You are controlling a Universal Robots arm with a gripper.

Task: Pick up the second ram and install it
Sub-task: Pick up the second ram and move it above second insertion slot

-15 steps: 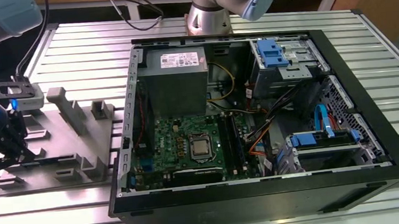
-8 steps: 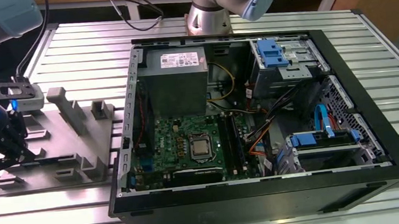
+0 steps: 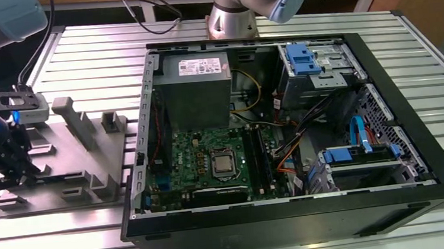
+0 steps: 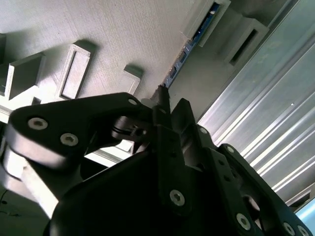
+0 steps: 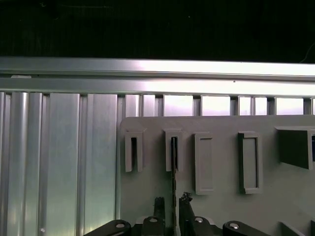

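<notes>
The gripper (image 3: 6,159) hangs over the grey tray (image 3: 59,173) at the exterior view's left, well apart from the open computer case (image 3: 414,145) on the ribbed metal desk (image 3: 81,46). In the first wrist view the second memory stick (image 5: 173,162) stands on edge in one of the tray's narrow slots, and the fingers (image 5: 159,204) sit parted on either side of its near end, with a sliver of tray showing between each of them and the board, so nothing is gripped yet. The second wrist view shows the same straddle, the stick (image 4: 183,54) running away from the fingers along the tray.

The step in hand looks like the grasp. To do it well, the fingers should centre on the board so both meet its flat faces together. They should close squarely, without pushing it sideways against the slot walls, and it should then lift straight up along the slot
</notes>
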